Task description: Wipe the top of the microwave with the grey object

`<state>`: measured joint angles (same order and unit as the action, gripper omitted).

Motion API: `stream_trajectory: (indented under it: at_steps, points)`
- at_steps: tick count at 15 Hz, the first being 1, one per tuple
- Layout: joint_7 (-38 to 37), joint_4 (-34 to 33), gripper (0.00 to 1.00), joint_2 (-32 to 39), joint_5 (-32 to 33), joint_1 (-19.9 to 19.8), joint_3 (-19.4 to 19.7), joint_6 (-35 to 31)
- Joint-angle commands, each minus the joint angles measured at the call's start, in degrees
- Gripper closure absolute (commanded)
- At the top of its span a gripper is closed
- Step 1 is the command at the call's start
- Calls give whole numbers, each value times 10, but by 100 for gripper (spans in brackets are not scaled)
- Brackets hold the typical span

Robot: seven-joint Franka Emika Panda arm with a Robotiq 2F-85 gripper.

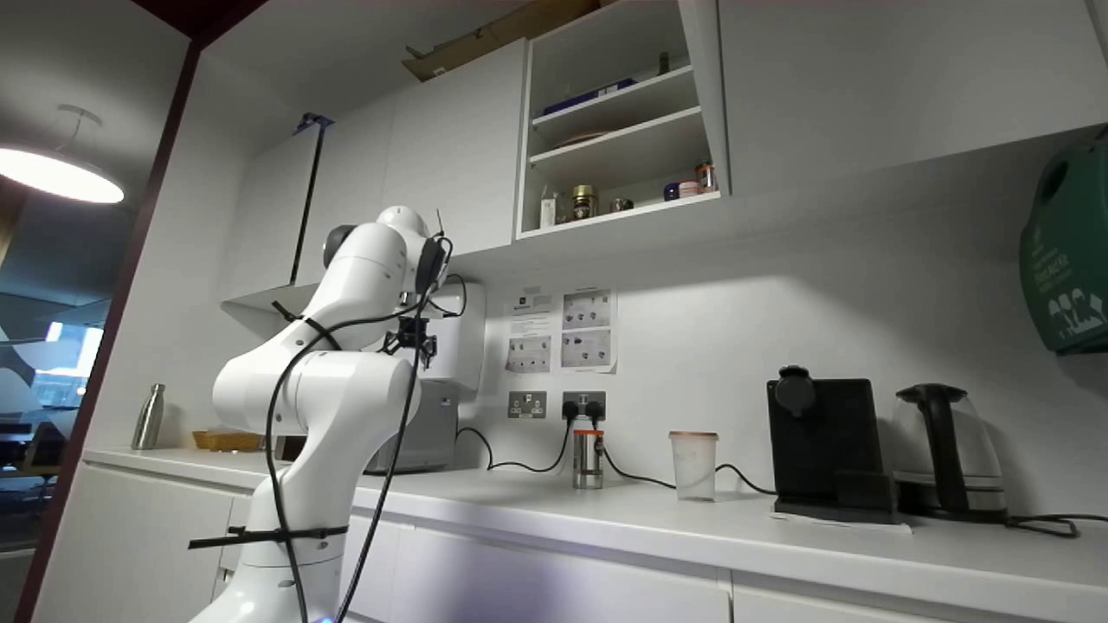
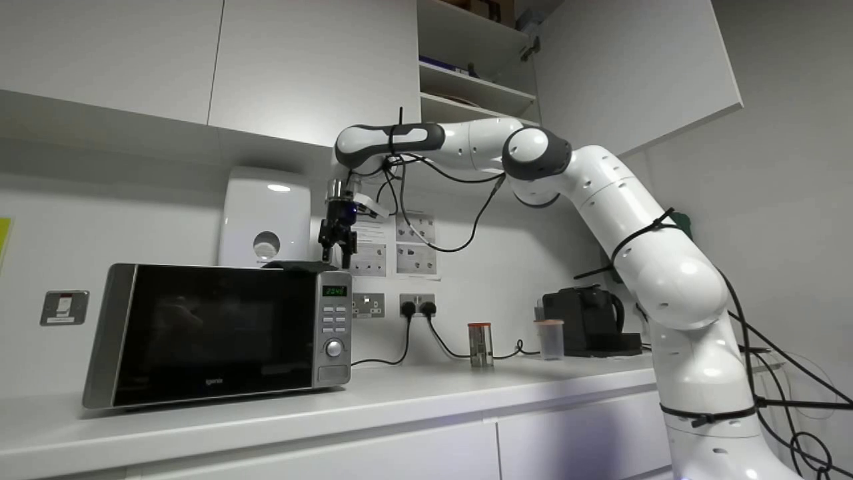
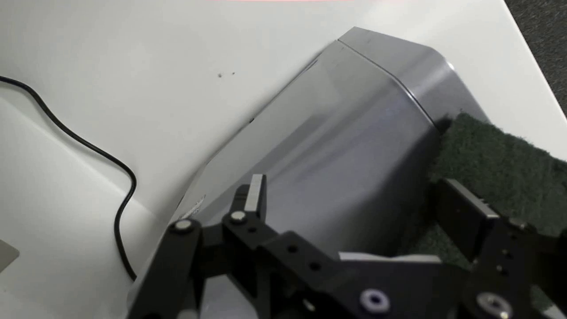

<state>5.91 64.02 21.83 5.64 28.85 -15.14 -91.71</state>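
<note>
The silver microwave (image 2: 220,333) sits on the white bench (image 2: 420,385), its dark door (image 2: 220,363) closed. A dark grey pad (image 2: 298,266) lies on top of the microwave, close to the end with the buttons (image 2: 334,320). The end effector (image 2: 336,260) hangs just over that same end of the microwave, pointing down. Its two fingers (image 3: 255,194) are spread wide apart, and in the wrist view the microwave shows between them. One finger is right by the pad, but I cannot tell if they touch. A white box (image 2: 263,207) is on the wall (image 2: 153,207) behind the microwave. Away from the microwave's button end come a shiny tin (image 2: 480,347), a cloudy tub (image 2: 551,341), a black coffee machine (image 2: 580,317) and a kettle (image 1: 947,450), in that order. Past the microwave's other end are a basket (image 1: 229,441) and a bottle (image 1: 149,420).
</note>
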Motion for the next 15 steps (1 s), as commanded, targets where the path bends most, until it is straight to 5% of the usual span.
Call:
stream_trajectory:
  at_steps: [1, 15]
  points:
    - [-9, -43, 0, 19, 12, 8, 3, 20]
    - [-2, -73, 0, 43, 16, 50, -2, 34]
